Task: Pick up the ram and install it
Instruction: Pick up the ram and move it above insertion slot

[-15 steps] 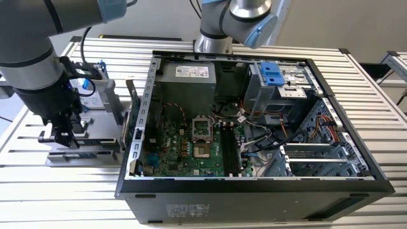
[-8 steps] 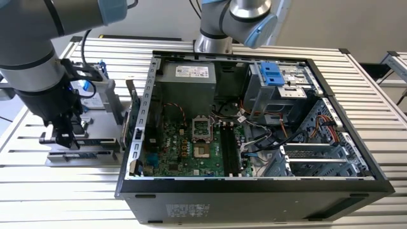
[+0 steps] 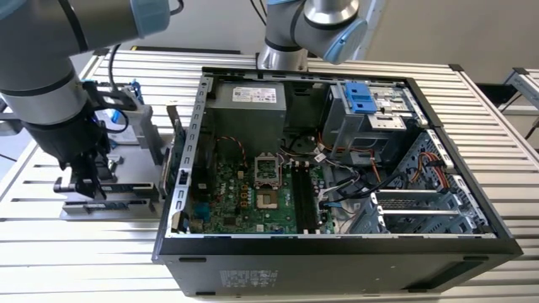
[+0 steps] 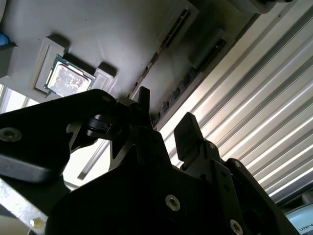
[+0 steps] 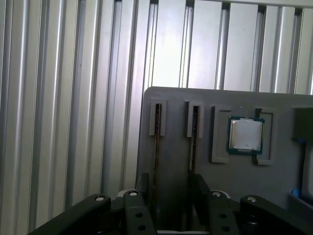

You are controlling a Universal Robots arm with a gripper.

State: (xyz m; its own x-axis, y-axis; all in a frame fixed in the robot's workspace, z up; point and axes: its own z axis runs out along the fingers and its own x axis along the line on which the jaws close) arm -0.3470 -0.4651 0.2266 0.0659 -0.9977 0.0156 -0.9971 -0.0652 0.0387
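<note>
Two ram sticks stand on edge in slots of a grey parts tray (image 5: pixel 171 105). In the first wrist view one ram (image 5: pixel 157 142) runs down between my fingers, and the other ram (image 5: pixel 194 139) lies beside one fingertip (image 5: pixel 199 185). My gripper (image 5: pixel 171 188) is open and low over the tray. In the second wrist view the ram (image 4: pixel 183 84) with its dark chips leads toward the open gripper (image 4: pixel 165 122). In the exterior view the gripper (image 3: pixel 84 184) hangs over the tray at the exterior view's left, and a ram (image 3: pixel 130 187) lies just beside it.
A processor chip (image 5: pixel 246 135) sits in a tray pocket near the sticks. The open computer case (image 3: pixel 337 243) stands at the tray's right, with the motherboard (image 3: pixel 244 196) and its long dark memory slots (image 3: pixel 302 196). A second arm's base (image 3: pixel 286 57) stands behind the case.
</note>
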